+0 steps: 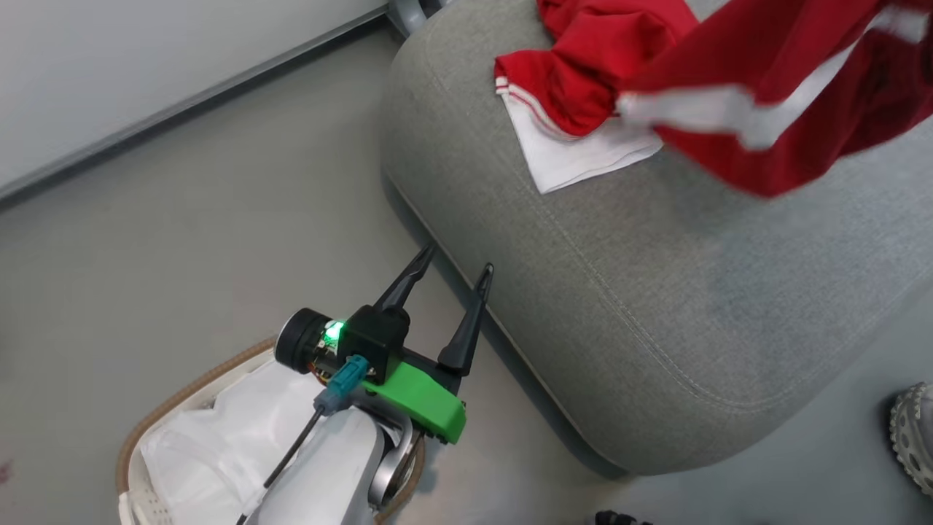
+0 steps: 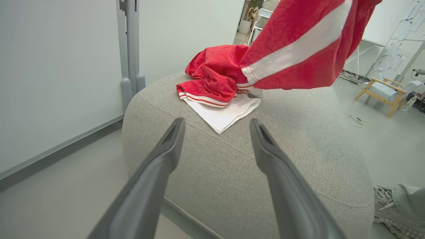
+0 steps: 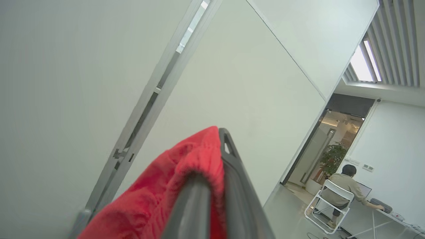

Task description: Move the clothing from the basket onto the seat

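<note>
- The red garment (image 1: 787,95) (image 2: 298,49) (image 3: 159,192) with the broad white stripe hangs in the air above the far side of the seat (image 1: 656,306) (image 2: 249,172). In the left wrist view its lower edge looks to meet the clothing lying there.
- Your right claw (image 3: 215,139) is clamped on that garment. The red cloth bunches around the tips of its closed fingers, which point up at the wall.
- A second red garment (image 1: 590,73) (image 2: 212,73), with thin white trim, lies crumpled near the seat's far left corner. A white piece (image 1: 583,153) (image 2: 222,114) spreads flat from under it toward the middle.
- The near half of the seat's top is bare grey fabric.
- Your left claw (image 1: 457,259) (image 2: 217,122) stands wide and holds nothing. It is raised at least as high as the seat's top, with its fingertips just beside the seat's left edge.
- The basket (image 1: 219,373) sits on the floor at your lower left, below the left forearm, with white lining showing inside.
- A person's shoe (image 1: 911,437) (image 2: 391,212) rests on the floor by the seat's near right corner.
</note>
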